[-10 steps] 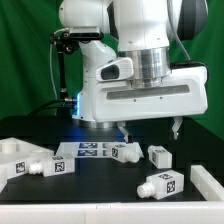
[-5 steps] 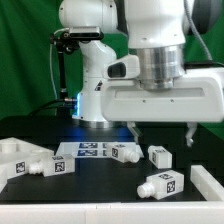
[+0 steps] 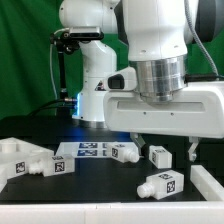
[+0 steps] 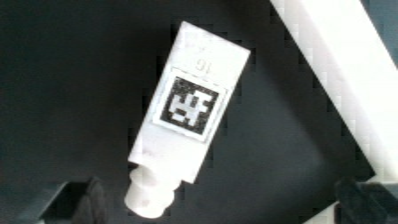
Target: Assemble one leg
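**Panda arm at an early stage of leg assembly.** The gripper hangs low over the black table, its jaws spread wide with nothing held. Its fingertips show at two corners of the wrist view, well apart. Ahead of them in that view lies the leg, on its side with a square tag uppermost and its narrow peg pointing toward the gripper. A white edge runs nearby; which part it belongs to cannot be told. In the exterior view, three other legs lie loose on the table, one of them just beside the marker board. A flat white part, probably the panel, shows at the exterior view's left edge. By this evidence no leg has been grasped or fitted, so closing on the leg, carrying it to a socket and seating it are all left to do.
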### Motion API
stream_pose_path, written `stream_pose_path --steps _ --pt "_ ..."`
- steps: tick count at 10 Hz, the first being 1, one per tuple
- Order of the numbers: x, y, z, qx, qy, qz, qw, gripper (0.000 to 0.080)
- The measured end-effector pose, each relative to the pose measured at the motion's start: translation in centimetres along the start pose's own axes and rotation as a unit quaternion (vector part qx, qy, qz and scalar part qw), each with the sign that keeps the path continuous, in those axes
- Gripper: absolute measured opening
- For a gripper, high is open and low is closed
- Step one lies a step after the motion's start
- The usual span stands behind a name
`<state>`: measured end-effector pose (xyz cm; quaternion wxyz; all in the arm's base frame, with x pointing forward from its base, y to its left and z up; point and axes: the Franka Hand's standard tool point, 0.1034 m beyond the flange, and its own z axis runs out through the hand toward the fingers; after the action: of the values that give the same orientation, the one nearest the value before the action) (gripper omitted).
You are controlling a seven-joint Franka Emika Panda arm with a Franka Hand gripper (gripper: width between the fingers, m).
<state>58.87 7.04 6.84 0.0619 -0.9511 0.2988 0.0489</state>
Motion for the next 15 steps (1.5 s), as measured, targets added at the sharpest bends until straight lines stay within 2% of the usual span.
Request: stream_pose_path --steps 1,3,4,6,7,9,10,11,14,15 --pt "0.0 0.0 0.1 -0.001 -0.001 0.0 1.0 0.0649" --pt "-0.6 0.5 2.9 -0.01 -0.008 0.038 0.999 0.0649" --pt "-1.3 0.5 4.5 -0.014 -0.004 0.044 0.999 0.0649" --pt "-2.6 0.1 6.1 -0.019 -0.004 0.044 0.999 0.0649" --pt "-2.8 0.1 6.3 -0.02 -0.004 0.041 0.999 0.0649" --pt "-2.7 0.1 6.3 -0.019 -0.003 0.041 0.999 0.0399" --pt "-2.7 0.1 6.3 -0.019 -0.003 0.04 0.999 0.0399" --pt "-2.7 0.1 6.3 -0.019 -0.003 0.04 0.999 0.0285" --pt "-2.6 0.1 6.1 -0.02 -0.004 0.039 0.999 0.0285" --pt "-2.5 0.7 4.8 -0.025 -0.014 0.035 0.999 0.0285"
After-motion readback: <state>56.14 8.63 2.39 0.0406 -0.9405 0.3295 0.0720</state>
